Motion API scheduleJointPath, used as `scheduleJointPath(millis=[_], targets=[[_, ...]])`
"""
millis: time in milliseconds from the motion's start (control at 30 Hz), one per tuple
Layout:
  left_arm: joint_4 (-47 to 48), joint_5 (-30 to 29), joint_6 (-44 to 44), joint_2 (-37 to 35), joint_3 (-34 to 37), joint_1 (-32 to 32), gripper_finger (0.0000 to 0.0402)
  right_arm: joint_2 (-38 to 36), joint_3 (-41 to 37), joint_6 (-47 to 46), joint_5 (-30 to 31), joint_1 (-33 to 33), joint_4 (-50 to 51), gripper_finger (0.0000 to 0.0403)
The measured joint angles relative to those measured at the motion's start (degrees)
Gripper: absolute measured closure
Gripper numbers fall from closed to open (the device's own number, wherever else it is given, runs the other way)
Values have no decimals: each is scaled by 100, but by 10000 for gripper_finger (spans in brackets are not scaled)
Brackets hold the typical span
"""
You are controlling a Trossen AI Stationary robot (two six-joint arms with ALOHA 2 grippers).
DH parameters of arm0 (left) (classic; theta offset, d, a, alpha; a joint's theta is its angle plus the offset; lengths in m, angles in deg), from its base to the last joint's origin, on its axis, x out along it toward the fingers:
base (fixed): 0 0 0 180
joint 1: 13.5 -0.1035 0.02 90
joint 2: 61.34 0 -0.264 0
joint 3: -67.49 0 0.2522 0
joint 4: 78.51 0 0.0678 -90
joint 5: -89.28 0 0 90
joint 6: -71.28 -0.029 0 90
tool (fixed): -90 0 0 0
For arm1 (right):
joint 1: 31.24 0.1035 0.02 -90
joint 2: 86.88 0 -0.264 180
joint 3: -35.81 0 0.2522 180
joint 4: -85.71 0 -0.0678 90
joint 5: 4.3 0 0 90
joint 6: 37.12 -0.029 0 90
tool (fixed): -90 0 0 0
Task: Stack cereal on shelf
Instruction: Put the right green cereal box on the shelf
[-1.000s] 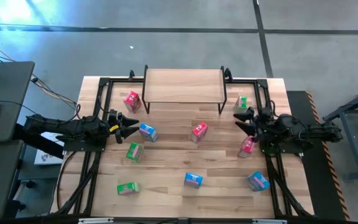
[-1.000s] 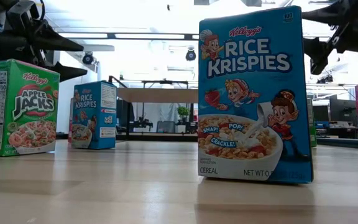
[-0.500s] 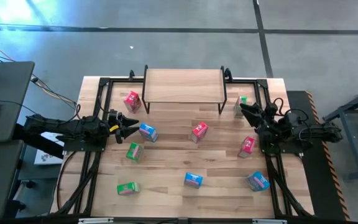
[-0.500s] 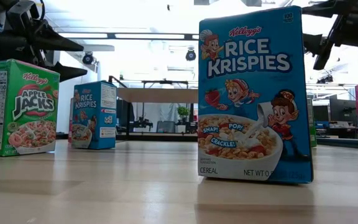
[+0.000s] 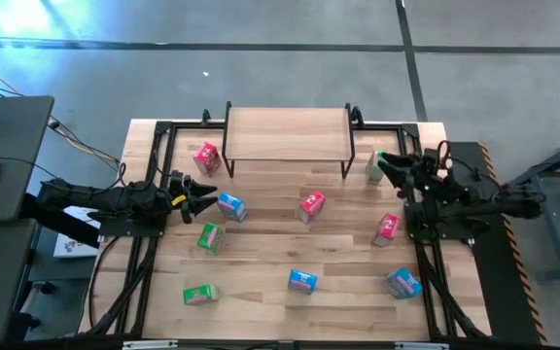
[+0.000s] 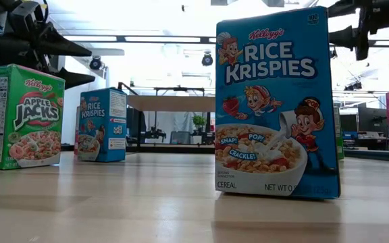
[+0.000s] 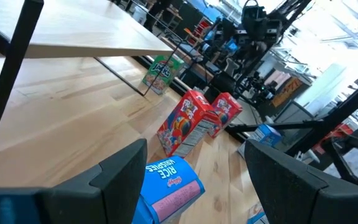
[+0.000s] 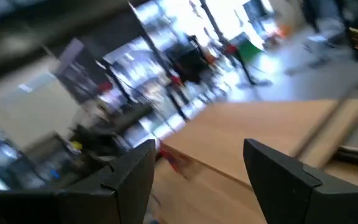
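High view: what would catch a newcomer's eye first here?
Small cereal boxes in red-pink, blue and green lie scattered over the slatted table, while the shelf at the far edge is bare. Both arms hang open-jawed: the left gripper beside a blue box, the right gripper by a green box.

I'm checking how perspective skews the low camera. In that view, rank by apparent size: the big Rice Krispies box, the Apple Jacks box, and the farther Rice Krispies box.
1. Front Rice Krispies box: largest, but nearest the camera.
2. Apple Jacks box.
3. Farther Rice Krispies box: smallest, set farther back.
The differences probably come from distance, not true size.
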Motion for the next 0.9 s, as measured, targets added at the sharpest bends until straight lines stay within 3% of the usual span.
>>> scheduleJointPath(millis=[367,767,900], targets=[[0,-9,-1,0,0,0,139,1596,2210,-2158,1009,-2,2898,166],[-1,-7,-1,-1,0,2,139,3220,4251,-3157,925,-24,4703,166],[-2,-7,0,0,0,1,139,3736,4802,-3597,791,-327,5471,166]])
